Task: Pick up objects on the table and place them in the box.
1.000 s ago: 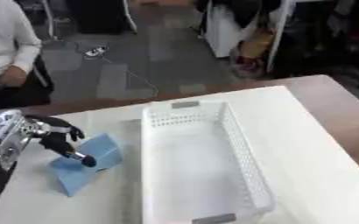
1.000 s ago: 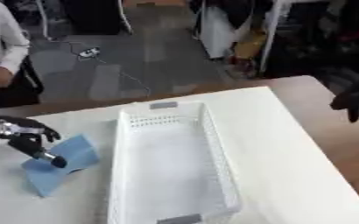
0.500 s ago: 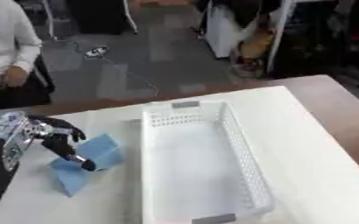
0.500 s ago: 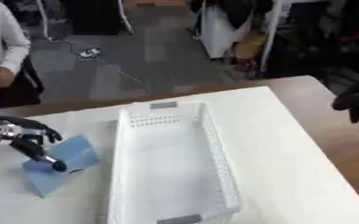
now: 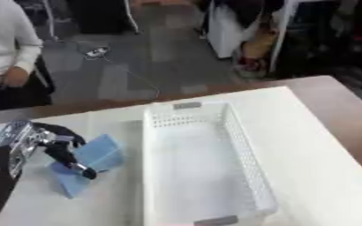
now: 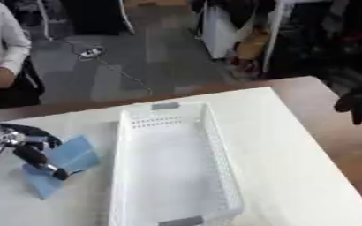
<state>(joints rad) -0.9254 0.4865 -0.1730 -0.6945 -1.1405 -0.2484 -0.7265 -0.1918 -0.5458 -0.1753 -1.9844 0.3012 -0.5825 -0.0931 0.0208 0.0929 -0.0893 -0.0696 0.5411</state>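
pad (image 5: 91,164) left of box (image 5: 200,164)

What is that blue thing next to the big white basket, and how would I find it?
Start at the long white basket in the middle of the white table. Look just to its left: the flat, light blue, squarish object lies there on the table, with the left robot hand over it. It is the only blue thing there.

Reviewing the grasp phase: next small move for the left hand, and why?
Probably lower a little and close the fingers on the blue object, then carry it right toward the white basket. The left hand is open over it, not yet gripping it, the object seems to rest on the table, and the basket looks empty. The right hand sits idle at the right edge.
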